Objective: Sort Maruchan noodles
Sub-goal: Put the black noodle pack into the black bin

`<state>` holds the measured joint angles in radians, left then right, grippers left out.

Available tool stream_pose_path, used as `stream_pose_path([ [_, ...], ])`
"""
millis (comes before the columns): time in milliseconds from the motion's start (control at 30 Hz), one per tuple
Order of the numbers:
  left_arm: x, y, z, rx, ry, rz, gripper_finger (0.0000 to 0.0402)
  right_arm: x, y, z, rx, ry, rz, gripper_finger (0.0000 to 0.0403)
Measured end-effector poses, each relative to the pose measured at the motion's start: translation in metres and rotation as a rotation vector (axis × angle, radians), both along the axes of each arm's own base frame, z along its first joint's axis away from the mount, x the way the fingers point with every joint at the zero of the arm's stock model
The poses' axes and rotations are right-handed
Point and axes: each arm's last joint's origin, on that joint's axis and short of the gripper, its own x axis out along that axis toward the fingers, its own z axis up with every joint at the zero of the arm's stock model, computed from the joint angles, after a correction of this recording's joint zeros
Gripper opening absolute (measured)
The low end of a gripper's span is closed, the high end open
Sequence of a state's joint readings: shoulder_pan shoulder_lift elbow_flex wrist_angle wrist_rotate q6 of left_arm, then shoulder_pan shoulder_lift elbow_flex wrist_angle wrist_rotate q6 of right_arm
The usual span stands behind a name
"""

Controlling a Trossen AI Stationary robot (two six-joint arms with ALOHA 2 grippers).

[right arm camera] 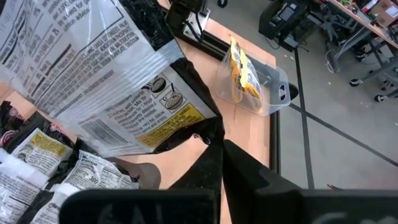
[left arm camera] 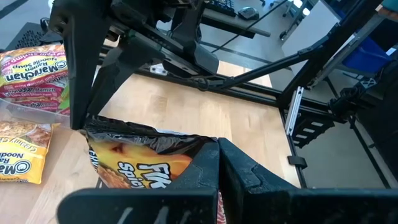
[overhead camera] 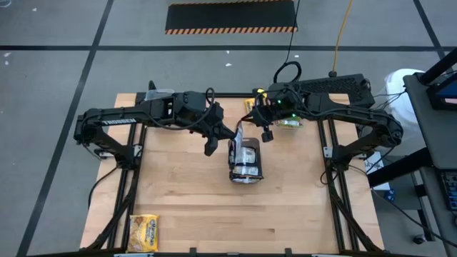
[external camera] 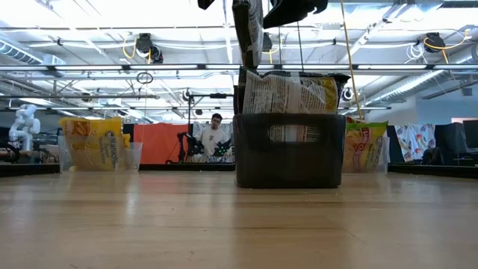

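- While pinched at two edges at once and hanging clear above the tray (external camera: 254, 168) at mid tabletop: one dark packet (right arm camera: 93, 68), orange front toward the left arm, printed back toward the right.
- Left hand (left arm camera: 219, 163): clamped shut on one dark edge of that packet.
- Right hand (right arm camera: 221, 149): closed on the opposite edge, fingertips meeting through the wrapper.
- Step in hand, by the look of it: a lift out of the tray with a handover between arms, not yet a drop-off.
- Left in the tray: more packets (right arm camera: 37, 155), standing on edge and lying loose, so sorting well short of done.
- Already sorted: yellow packets in a clear tub (right arm camera: 270, 93) at the far left corner, and pink, green-edged ones in another tub (left arm camera: 25, 111) at the far right.
- No tub of dark packets to be seen, so destination unclear.
- Next move calls for one hand to let go first; otherwise a risk of stretching or tearing the wrapper.
- Then a carry by the remaining hand, high enough to clear the tray wall and the upright packets.
- Worth checking for a firm pinch before the release: slick, floppy plastic, likely to swing or slip.
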<state>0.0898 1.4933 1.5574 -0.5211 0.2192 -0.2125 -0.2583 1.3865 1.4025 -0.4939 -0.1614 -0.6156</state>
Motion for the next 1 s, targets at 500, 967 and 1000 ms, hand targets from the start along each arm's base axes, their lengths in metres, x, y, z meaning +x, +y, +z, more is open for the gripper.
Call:
stream_pose_path([
  [500,-0.002,0.004,-0.004,-0.002,0.046,0.018,0.0000,-0.008,0.002,0.000,0.009,0.046,-0.002,0.0000],
  [967,-0.006,0.022,-0.007,0.020,0.080,0.068,0.0000,-0.024,0.008,0.007,0.038,0.068,-0.010,0.0000],
  [1000,-0.006,0.024,-0.007,0.022,0.080,0.070,0.0000,-0.024,0.009,0.007,0.039,0.068,-0.009,0.0000],
])
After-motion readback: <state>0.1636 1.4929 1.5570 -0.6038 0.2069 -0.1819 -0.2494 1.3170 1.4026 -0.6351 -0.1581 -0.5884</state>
